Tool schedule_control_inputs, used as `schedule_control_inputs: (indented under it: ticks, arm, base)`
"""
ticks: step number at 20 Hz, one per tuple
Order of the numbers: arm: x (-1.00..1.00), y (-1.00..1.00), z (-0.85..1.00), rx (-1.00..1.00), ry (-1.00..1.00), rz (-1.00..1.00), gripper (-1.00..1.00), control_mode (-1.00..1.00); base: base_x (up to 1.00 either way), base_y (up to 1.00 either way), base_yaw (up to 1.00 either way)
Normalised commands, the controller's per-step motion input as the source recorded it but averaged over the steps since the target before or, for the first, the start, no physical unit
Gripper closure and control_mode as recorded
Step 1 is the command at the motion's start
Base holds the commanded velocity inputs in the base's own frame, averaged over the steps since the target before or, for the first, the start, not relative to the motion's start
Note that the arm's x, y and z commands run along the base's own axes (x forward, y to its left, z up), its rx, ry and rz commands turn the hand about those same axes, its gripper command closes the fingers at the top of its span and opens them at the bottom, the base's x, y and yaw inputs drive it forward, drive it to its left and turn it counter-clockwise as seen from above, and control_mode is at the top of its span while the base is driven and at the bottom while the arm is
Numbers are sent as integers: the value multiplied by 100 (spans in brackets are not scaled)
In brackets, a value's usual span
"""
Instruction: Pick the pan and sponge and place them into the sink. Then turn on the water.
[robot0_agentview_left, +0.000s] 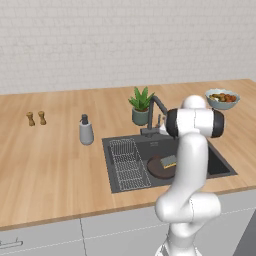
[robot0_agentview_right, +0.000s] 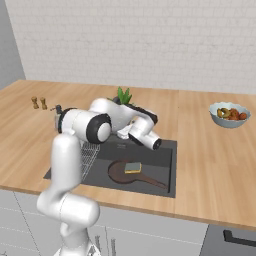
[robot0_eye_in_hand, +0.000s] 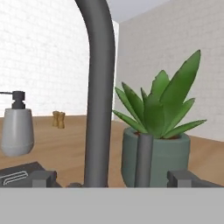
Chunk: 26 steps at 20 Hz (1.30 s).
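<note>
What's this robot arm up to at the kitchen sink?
It is tidying up. The pan already lies in the sink with the sponge resting on it. The open gripper holds nothing and sits close to the faucet, with its thin lever standing between the fingertips. No water can be seen running, so turning it on looks like the step left.

Sponge (robot0_agentview_right: 132, 167) on pan (robot0_agentview_right: 121, 173) in sink (robot0_agentview_left: 220, 165); plant (robot0_agentview_left: 141, 106) behind, seemingly.
</note>
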Motion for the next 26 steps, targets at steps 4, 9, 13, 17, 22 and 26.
schedule_control_inputs:
  ticks: [4, 9, 13, 17, 22, 26]
  arm:
    - [34, 0, -20, 1, 0, 0, -100, -100]
    - [33, -2, -4, 3, 0, 0, -100, -100]
    - [35, -2, 0, 4, 0, 0, -100, -100]
    - [33, 0, -5, 1, 0, 0, -100, -100]
    - [22, 0, -4, 0, 0, -1, 100, -100]
    - [7, -15, -3, 3, 0, -2, 100, -100]
  base:
    - [0, 0, 0]
    - [0, 0, 0]
    - [0, 0, 0]
    - [0, 0, 0]
    - [0, 0, 0]
    - [0, 0, 0]
